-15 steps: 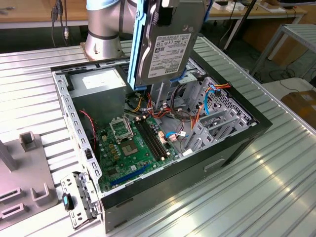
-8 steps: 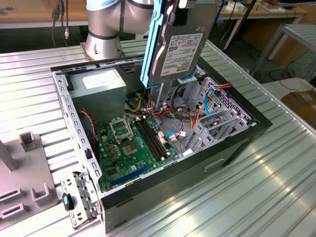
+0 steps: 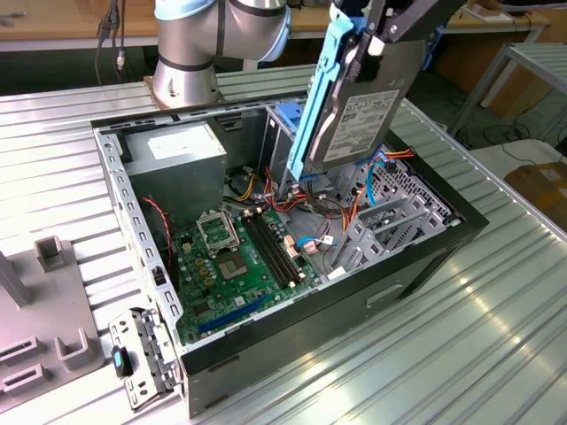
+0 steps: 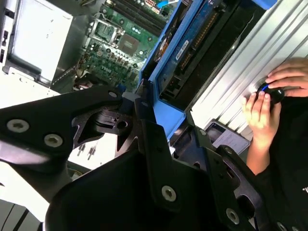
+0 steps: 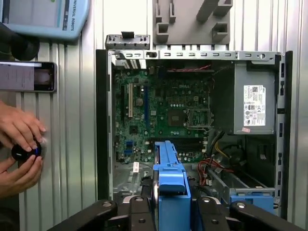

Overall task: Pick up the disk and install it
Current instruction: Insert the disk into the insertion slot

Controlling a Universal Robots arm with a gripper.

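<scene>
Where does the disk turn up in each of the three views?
Exterior view: the disk hangs tilted above the open case.
First wrist view: the disk edge-on, blue frame toward the camera.
Second wrist view: the disk edge-on, beside the motherboard.
Shared landmark: the green motherboard.

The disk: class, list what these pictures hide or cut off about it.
Exterior view: the disk has its upper end partly covered by the gripper.
First wrist view: it stands edge-on, label face unseen.
Second wrist view: the gripper's black links cover its near end.
</scene>
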